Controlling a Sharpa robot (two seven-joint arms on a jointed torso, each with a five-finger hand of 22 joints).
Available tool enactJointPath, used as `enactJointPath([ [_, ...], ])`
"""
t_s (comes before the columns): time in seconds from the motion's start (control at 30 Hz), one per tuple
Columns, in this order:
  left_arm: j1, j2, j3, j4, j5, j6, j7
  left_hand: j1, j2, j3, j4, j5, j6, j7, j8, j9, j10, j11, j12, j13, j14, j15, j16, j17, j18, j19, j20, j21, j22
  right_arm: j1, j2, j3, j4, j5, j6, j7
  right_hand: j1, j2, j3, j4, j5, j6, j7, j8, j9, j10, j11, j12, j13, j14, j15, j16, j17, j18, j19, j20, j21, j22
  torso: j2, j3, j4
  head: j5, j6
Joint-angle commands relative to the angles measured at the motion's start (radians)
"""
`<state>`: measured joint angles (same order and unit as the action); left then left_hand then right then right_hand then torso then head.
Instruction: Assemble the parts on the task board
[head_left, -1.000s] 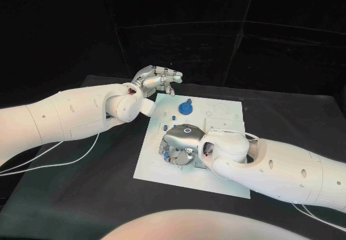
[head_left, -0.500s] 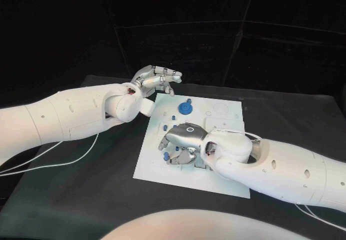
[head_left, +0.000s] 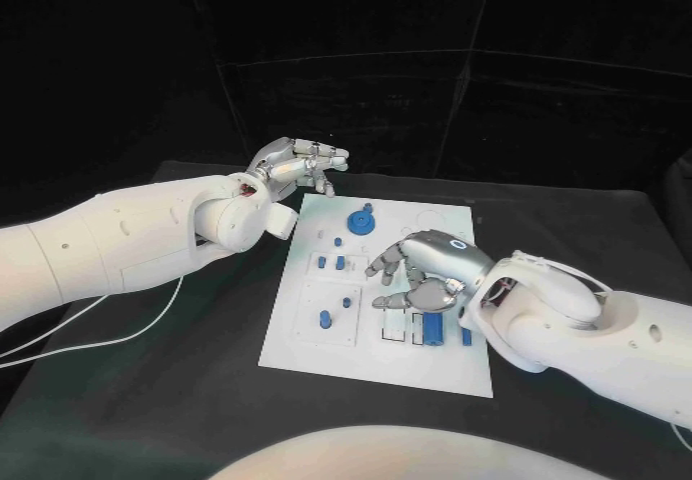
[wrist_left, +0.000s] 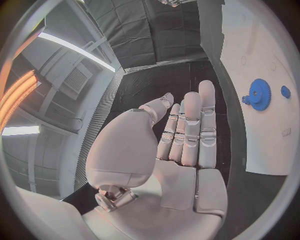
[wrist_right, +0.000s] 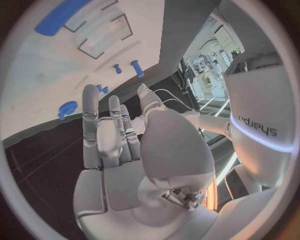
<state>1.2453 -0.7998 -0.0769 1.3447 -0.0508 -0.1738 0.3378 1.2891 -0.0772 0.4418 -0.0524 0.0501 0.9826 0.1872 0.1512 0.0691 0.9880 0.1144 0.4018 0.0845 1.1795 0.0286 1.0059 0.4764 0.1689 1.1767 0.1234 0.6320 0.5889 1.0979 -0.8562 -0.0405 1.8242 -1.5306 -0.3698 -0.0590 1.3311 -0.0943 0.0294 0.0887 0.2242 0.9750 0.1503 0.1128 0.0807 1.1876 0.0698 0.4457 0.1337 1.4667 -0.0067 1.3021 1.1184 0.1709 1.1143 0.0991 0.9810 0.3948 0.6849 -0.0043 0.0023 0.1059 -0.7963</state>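
The white task board (head_left: 364, 358) lies in the middle of the black table. A blue gear (head_left: 361, 219) sits near its far edge, with small blue pegs (head_left: 330, 262) just nearer. A blue part (head_left: 326, 320) stands in a square recess at the near left, and blue blocks (head_left: 433, 328) sit beside largely empty slots at the near middle. My right hand (head_left: 418, 272) hovers above the board's centre, fingers spread and holding nothing. Beyond the far left corner my left hand (head_left: 296, 165) is raised and empty. The left wrist view shows flat fingers (wrist_left: 187, 130) beside the gear (wrist_left: 259, 94). In the right wrist view straight fingers (wrist_right: 112, 132) point at the board (wrist_right: 37, 75).
Black cloth (head_left: 173, 400) covers the table around the board, wider on the left. A thin white cable (head_left: 101, 335) trails under my left arm across the table's left side.
My right hand has lifted from the board's near left and moved right to the centre, fingers opening out. The blue part in the square recess now shows. My left hand barely shifted.
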Motion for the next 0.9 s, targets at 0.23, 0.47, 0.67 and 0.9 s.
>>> enactJointPath([
  [0.23, 0.001, -0.009, 0.000, 0.011, 0.002, 0.006, 0.005, -0.010, 0.000, -0.002, 0.004, 0.001, -0.005, 0.000, 0.007, -0.001, -0.009, 0.001, 0.003, -0.002, -0.009, 0.000, -0.001, -0.001, 0.014, -0.001, 0.003, -0.002, -0.001, 0.011, -0.158, -0.001, 0.038, 0.362, -0.010, -0.268, -0.086, 0.006, -0.102, 0.101, 0.046, 0.033, -0.039, 0.081, 0.016, 0.120, -0.046, 0.427, 0.421, 0.062, -0.040, 0.125, 0.181, -0.003, 0.085, -0.044, 0.098, 0.133, -0.014, -0.0043, -0.0188, -0.071, 0.015],
  [0.47, 0.001, -0.014, 0.000, 0.016, 0.002, 0.008, 0.004, -0.010, 0.000, -0.002, 0.004, 0.001, -0.005, 0.000, 0.007, -0.001, -0.009, 0.001, 0.003, -0.002, -0.009, 0.000, -0.001, -0.001, 0.014, -0.001, 0.003, -0.002, -0.001, -0.005, -0.194, -0.002, 0.054, 0.292, 0.031, -0.410, -0.118, 0.032, -0.174, 0.169, 0.082, 0.002, -0.043, 0.168, 0.037, 0.080, -0.045, 0.621, 0.666, 0.067, -0.042, 0.163, 0.241, -0.017, 0.118, -0.042, 0.149, 0.221, -0.019, -0.0005, -0.0359, -0.089, 0.008],
  [0.67, 0.001, -0.016, -0.001, 0.017, 0.002, 0.010, 0.003, -0.010, 0.000, -0.002, 0.005, 0.001, -0.005, 0.000, 0.007, -0.001, -0.009, 0.001, 0.003, -0.002, -0.009, 0.000, -0.001, -0.001, 0.014, -0.001, 0.003, -0.002, -0.001, -0.025, -0.174, -0.004, 0.053, 0.227, 0.056, -0.458, -0.125, 0.026, -0.199, 0.197, 0.075, -0.019, -0.043, 0.197, 0.042, 0.080, -0.045, 0.648, 0.714, 0.058, -0.043, 0.138, 0.194, -0.050, 0.209, -0.043, 0.269, 0.441, -0.021, -0.0016, -0.0395, -0.091, 0.008],
  [0.9, 0.001, -0.017, -0.001, 0.018, 0.002, 0.012, 0.001, -0.010, 0.000, -0.002, 0.005, 0.001, -0.005, 0.000, 0.008, -0.001, -0.009, 0.001, 0.004, -0.002, -0.009, 0.000, 0.000, -0.002, 0.014, -0.001, 0.003, -0.002, -0.002, -0.060, -0.127, -0.005, 0.044, 0.184, 0.064, -0.470, -0.124, 0.024, -0.210, 0.200, 0.077, -0.034, -0.042, 0.215, 0.044, 0.109, -0.044, 0.703, 0.799, 0.060, -0.042, 0.143, 0.203, -0.052, 0.210, -0.043, 0.279, 0.454, -0.018, -0.0005, -0.0368, -0.094, 0.006],
])
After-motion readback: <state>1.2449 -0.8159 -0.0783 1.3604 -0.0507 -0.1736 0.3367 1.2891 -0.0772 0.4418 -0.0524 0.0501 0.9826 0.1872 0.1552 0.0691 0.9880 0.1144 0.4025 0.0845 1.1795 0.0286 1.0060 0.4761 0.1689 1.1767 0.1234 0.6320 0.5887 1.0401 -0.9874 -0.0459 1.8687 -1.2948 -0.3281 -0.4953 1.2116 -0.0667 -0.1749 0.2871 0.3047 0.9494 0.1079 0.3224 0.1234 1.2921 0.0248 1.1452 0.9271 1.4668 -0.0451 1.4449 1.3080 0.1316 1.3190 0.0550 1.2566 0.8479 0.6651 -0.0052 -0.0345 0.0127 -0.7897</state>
